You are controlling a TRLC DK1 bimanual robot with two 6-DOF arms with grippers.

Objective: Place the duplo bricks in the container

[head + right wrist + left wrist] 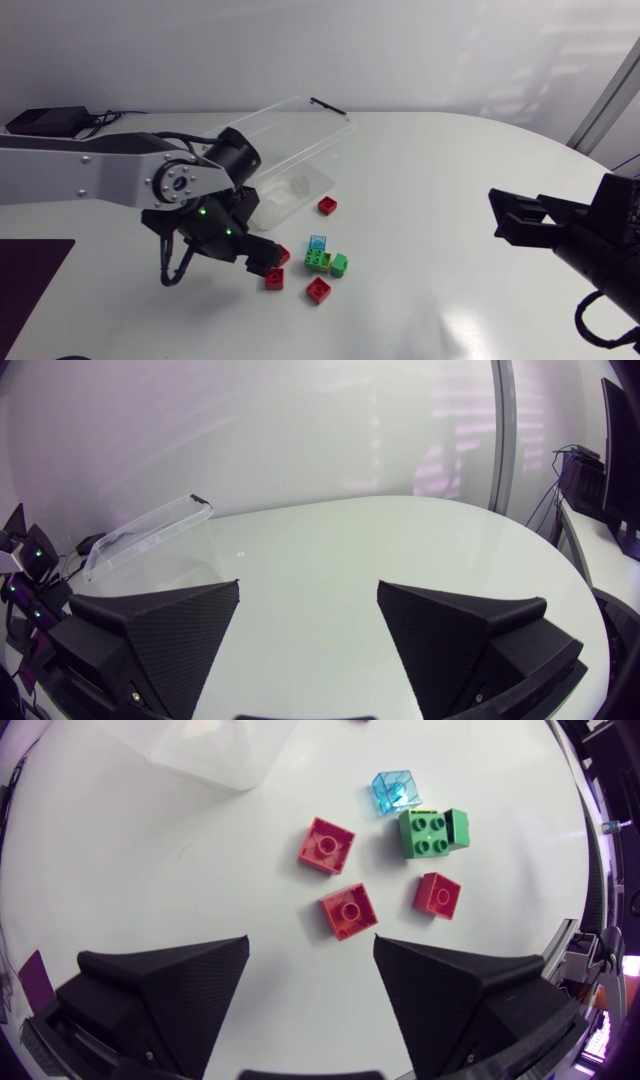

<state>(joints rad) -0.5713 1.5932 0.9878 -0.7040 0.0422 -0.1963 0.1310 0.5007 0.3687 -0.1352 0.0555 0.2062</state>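
Your left claw (312, 945) hung open just above the tabletop (450, 150), its two fingers spread wide with nothing between them; it sat left of the middle, toward the near edge.

Just ahead of the claw lay a red brick (348, 910); a second red brick (327, 845) lay close beyond it, the two not touching; a third red brick (438, 895) lay off to one side, apart from both. Past those sat a green brick (428, 832), studs up, with a lighter green brick (458, 826) tight against it; a clear blue brick (394, 791) sat just beside the green pair, on the container's side.

The container (330, 115), clear plastic, stood toward the far edge of the tabletop, left of the middle; a fourth red brick (327, 205) lay alone just beside its near corner; every brick you could see lay on the tabletop, outside the container.

Your right claw (497, 215) was held near the right edge of the tabletop, well apart from the bricks; its fingers were spread and empty; from its own camera you saw the container across the tabletop.
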